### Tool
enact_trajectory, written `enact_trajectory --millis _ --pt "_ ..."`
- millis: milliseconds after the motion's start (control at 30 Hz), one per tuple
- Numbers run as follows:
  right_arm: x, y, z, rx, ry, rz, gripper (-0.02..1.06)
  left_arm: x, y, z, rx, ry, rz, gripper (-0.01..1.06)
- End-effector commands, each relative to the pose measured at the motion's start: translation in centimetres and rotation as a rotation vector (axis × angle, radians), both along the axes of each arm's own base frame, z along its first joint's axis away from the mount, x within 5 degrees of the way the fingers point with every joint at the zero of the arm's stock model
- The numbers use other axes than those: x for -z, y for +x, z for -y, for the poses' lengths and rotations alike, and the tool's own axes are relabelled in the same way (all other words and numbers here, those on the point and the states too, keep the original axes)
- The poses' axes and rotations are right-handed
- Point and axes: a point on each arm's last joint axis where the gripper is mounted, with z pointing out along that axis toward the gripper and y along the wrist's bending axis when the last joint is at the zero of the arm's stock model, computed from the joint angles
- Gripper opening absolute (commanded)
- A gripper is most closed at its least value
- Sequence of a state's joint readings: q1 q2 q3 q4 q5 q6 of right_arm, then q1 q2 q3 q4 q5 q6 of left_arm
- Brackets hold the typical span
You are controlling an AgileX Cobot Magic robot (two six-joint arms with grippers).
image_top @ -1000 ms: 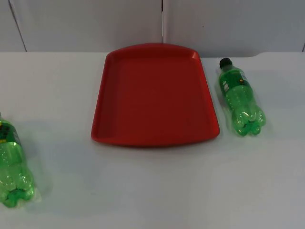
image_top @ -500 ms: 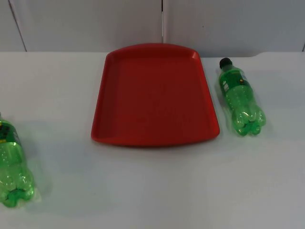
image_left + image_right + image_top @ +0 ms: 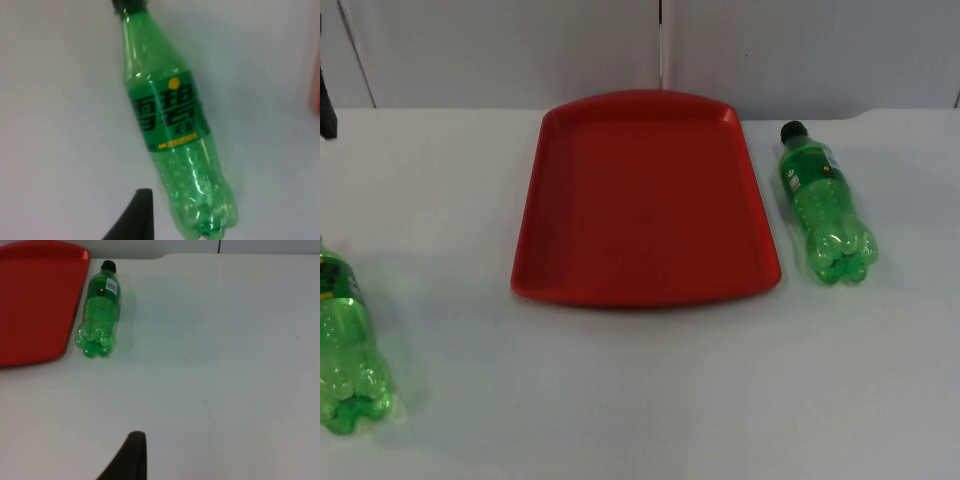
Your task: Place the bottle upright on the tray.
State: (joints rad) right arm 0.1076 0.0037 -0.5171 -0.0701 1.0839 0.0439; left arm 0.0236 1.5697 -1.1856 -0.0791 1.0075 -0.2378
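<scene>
Starting at the left gripper (image 3: 137,220): hanging above the left bottle (image 3: 175,135), closer to its lumpy base than to the black cap, not touching. Can't tell whether open or closed, so no guessing there. Same story for the right gripper (image 3: 131,457): waiting over bare table (image 3: 225,365), well away from the right bottle (image 3: 98,310), and no telling whether apart or together.

Moving outward, in the top view: lying flat near the table's left edge for the left bottle (image 3: 348,350), well apart from the red tray (image 3: 645,200). Lying flat too for the right bottle (image 3: 825,205), just beside the tray's right rim, cap toward the wall. Not seeing anything on the tray yet.

Looks like the reach-and-grab step for the left one, so barely started. To do it well: line up across the bottle, not along it, and come down around the labelled middle rather than the tapering neck or bumpy base. Squeeze gently, since thin plastic like that probably rolls or squirts out sideways. Lift clear before turning it vertical, carry over the rim, set the base flat on the tray floor, and let go only once steady.
</scene>
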Motion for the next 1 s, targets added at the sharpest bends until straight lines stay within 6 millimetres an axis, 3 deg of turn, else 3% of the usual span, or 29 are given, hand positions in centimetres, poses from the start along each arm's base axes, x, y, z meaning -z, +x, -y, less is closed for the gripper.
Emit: enact_trajectory --millis 0,167,467,967 --pt "-0.1 0.0 0.0 0.002 -0.002 0.012 1.05 1.1 0.7 -0.2 -0.030 0.004 -0.029 1.05" --pt "-0.1 0.0 0.0 0.002 -0.002 0.012 1.05 4.7 2.4 -0.3 -0.084 -0.001 -0.105 1.05" --pt "-0.1 0.0 0.0 0.002 -0.002 0.012 1.05 8.7 4.3 -0.8 -0.145 0.011 -0.124 1.05" --pt "-0.1 0.0 0.0 0.002 -0.002 0.012 1.05 12.5 6.4 -2.2 -0.185 0.038 -0.140 1.05"
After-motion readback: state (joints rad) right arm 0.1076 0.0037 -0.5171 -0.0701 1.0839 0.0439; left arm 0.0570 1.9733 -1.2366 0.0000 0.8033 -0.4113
